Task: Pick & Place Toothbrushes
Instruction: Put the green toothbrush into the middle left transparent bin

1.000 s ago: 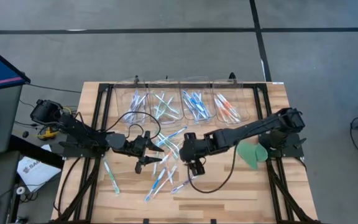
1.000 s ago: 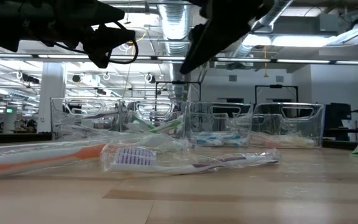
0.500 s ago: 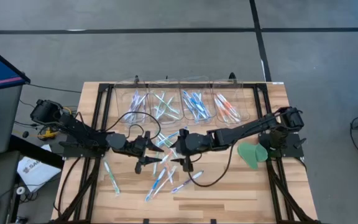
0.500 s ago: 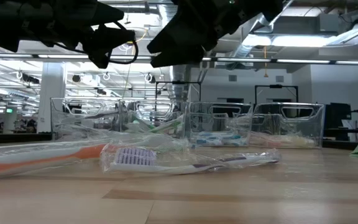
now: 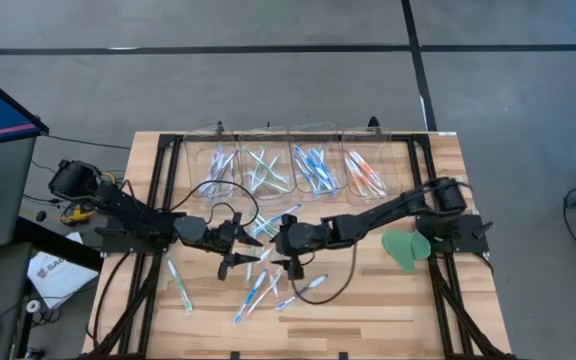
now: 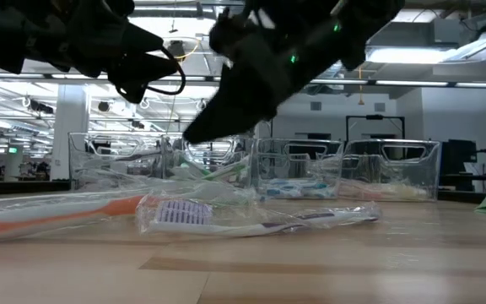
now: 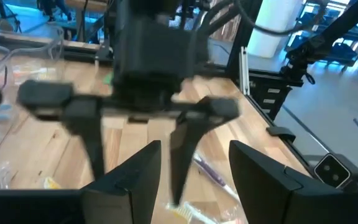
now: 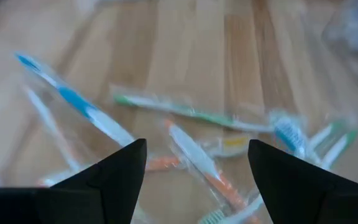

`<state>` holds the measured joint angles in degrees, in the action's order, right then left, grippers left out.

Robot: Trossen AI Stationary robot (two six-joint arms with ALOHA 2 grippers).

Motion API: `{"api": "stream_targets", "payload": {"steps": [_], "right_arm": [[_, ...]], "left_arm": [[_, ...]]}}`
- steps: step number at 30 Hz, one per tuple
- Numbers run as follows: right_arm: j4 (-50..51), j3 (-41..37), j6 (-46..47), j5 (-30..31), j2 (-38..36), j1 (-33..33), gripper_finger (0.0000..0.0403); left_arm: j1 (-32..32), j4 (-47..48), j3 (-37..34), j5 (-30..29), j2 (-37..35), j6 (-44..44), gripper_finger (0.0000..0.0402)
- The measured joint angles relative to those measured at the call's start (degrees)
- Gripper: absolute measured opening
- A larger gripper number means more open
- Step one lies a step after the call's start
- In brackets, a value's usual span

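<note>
Several toothbrushes (image 5: 258, 282) in clear wrappers lie scattered flat on the wooden table (image 5: 388, 300), near its middle. My right gripper (image 5: 282, 244) hovers open over them, slanting down. In the right wrist view (image 8: 197, 144) a blue (image 8: 73, 99), a green (image 8: 191, 113) and an orange toothbrush (image 8: 197, 155) lie below its fingers. My left gripper (image 5: 242, 246) stands open just to the left, nearly level, facing the right gripper. Nothing sits between its fingers (image 7: 194, 180). In the low view an orange (image 6: 57, 215) and a purple toothbrush (image 6: 251, 218) lie nearest.
Several clear bins (image 5: 293, 165) holding sorted toothbrushes stand in a row along the table's far edge. A raised green two-lobed thing lies at the right. The two grippers stand close together above the pile. Bare wood shows at the near right.
My right gripper has come down and moved toward the table's left, closer to my left gripper and the scattered toothbrushes, tipping less steeply downward. It has stayed open. The toothbrushes have not moved.
</note>
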<state>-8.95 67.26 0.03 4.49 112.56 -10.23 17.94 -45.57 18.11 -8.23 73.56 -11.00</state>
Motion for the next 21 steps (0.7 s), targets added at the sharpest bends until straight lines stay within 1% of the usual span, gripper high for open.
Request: {"api": "stream_targets", "payload": {"steps": [3,8,12,16,21], "right_arm": [[-0.95,1.81,-0.04,0.04,2.17,0.93,0.0276],[0.29,2.3,-0.01,0.04,4.15,3.17,0.0276],[0.25,2.48,0.34,0.46,4.95,4.22,0.0276],[0.27,2.28,-2.13,0.65,5.0,4.39,0.0276],[0.5,2.32,-2.48,2.8,4.94,4.36,0.0276]], "left_arm": [[0.0,0.41,-0.02,0.09,0.0,0.02,0.0184],[0.0,0.88,-0.02,0.07,0.0,0.02,0.0184],[0.01,1.39,-0.11,0.07,0.0,0.0,0.0184],[0.01,1.54,-0.11,0.05,0.0,0.0,0.0184],[0.01,1.54,-0.11,0.03,0.0,-0.02,0.0184]]}}
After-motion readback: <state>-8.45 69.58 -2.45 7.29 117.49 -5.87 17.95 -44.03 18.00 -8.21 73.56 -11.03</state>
